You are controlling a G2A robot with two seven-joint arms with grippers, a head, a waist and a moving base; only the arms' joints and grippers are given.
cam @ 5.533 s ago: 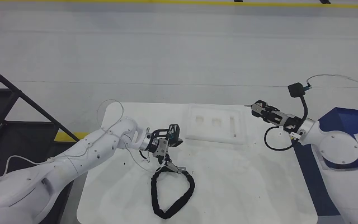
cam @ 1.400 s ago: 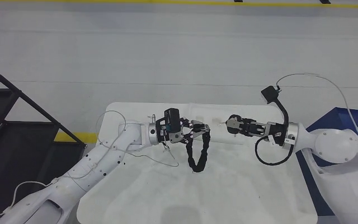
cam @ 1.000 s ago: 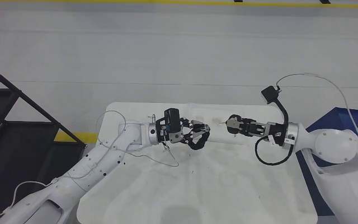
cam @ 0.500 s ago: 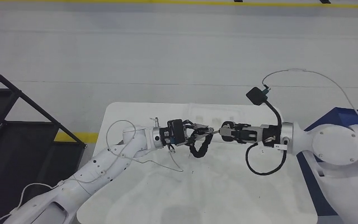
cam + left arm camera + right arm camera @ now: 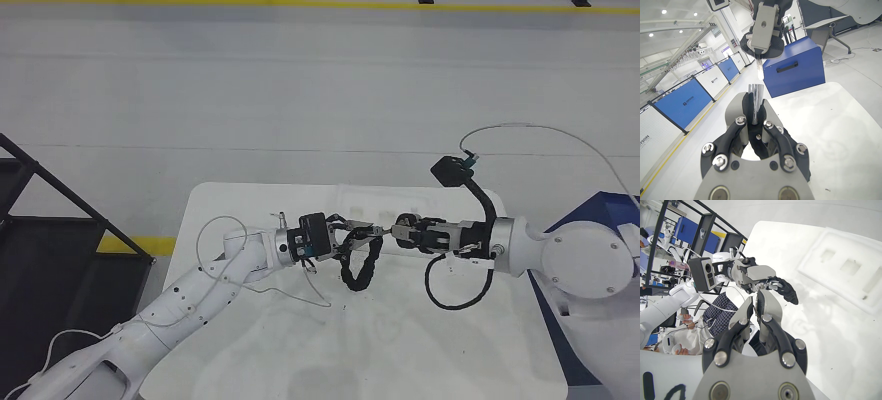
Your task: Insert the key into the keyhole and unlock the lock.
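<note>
Above the table (image 5: 480, 340), the lock (image 5: 755, 98), judged rigid at its chrome end and limp beyond, is clamped there in the closed left gripper (image 5: 753, 107), and the key (image 5: 759, 70), judged light and slippery, is pinched by the closed right gripper (image 5: 756, 297) just apart at its 3 o'clock.

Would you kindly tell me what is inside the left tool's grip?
The left tool clamps the lock's chrome cylinder; its lower end is covered by the black sleeve between the fingers.

Top-down over table (image 5: 480, 350); close opposed wrist cameras, left pincer (image 5: 753, 101), right pincer (image 5: 756, 296) shared.
</note>
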